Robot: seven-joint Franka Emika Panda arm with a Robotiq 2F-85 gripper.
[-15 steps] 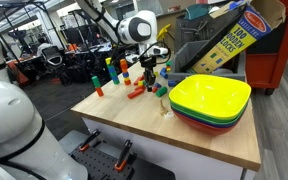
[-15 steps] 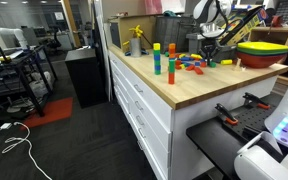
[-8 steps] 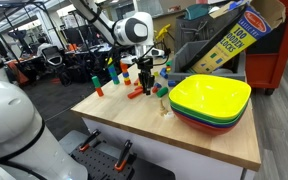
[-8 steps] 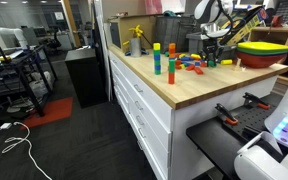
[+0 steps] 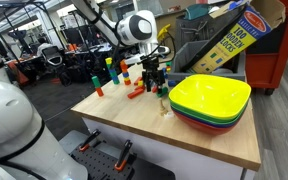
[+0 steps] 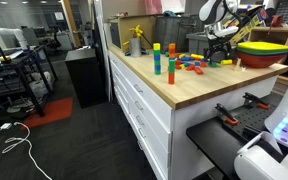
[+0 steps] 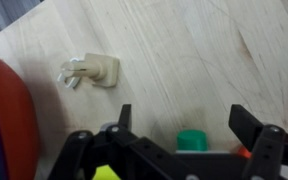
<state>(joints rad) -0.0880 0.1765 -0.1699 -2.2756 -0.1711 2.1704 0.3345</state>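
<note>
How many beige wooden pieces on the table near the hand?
1: the beige wooden piece lies on the light wooden tabletop, near the red plastic bowl; others may be hidden.

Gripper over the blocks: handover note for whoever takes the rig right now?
Gripper: open, holding nothing, low over the table.
Green block: between the fingers in the wrist view, not clamped.
Other blocks: scattered and stacked on the table; a beige peg lies near the bowls.
Done: nothing shows inside the top bowl.
Left: every block seen is on the table, none gripped.
</note>
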